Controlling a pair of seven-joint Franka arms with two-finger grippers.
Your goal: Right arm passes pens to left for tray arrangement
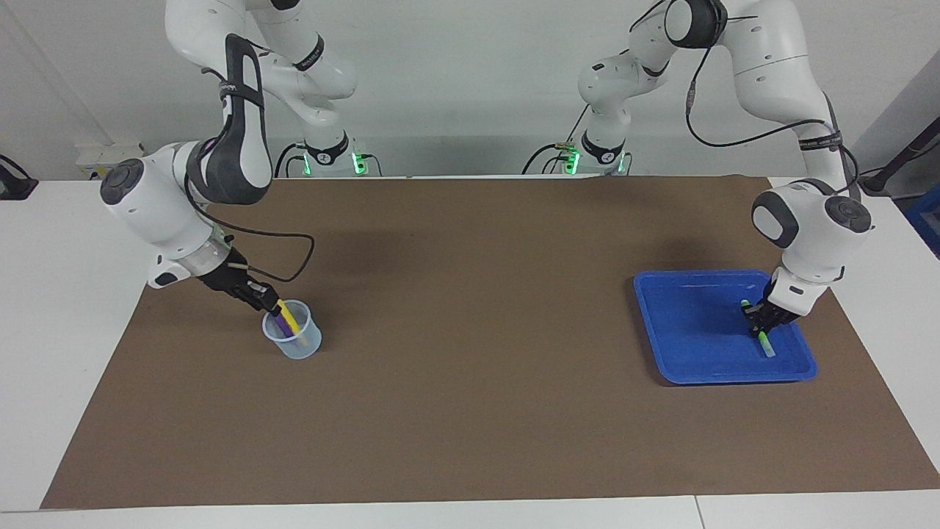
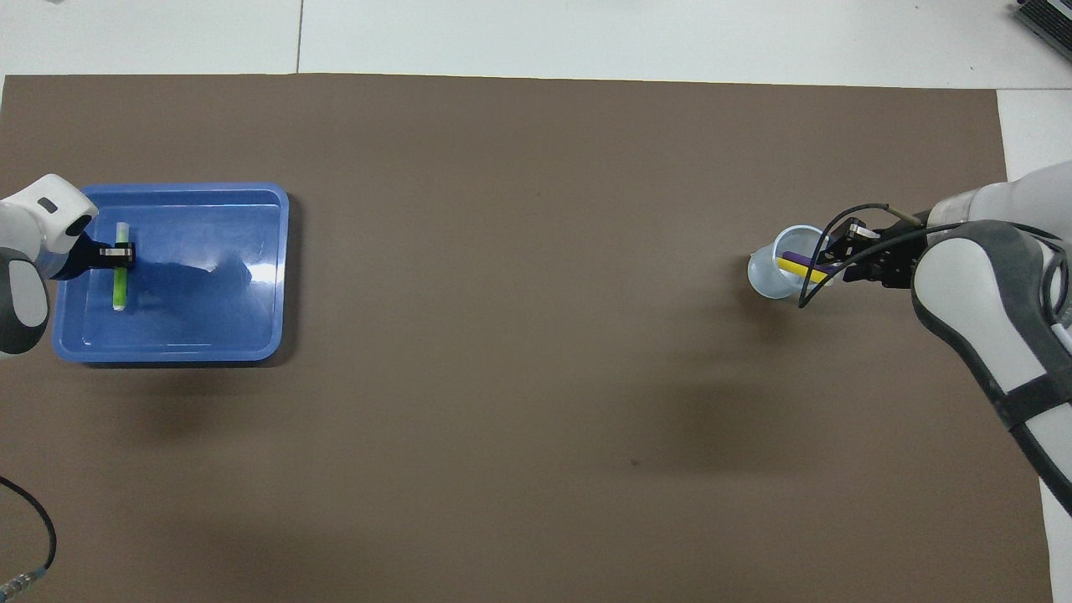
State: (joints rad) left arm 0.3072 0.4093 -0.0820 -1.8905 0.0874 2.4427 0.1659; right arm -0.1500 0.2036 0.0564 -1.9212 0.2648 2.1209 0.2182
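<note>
The blue tray lies toward the left arm's end of the table. My left gripper is down inside it, shut on the green pen, which sits low along the tray's floor. I cannot tell whether the pen touches the floor. A clear cup at the right arm's end holds the yellow pen and the purple pen, both leaning. My right gripper is at their upper ends, above the cup's rim.
A brown mat covers most of the white table, and both tray and cup stand on it. A black cable loops from the right wrist above the mat. Another cable hangs in a loop from the left arm.
</note>
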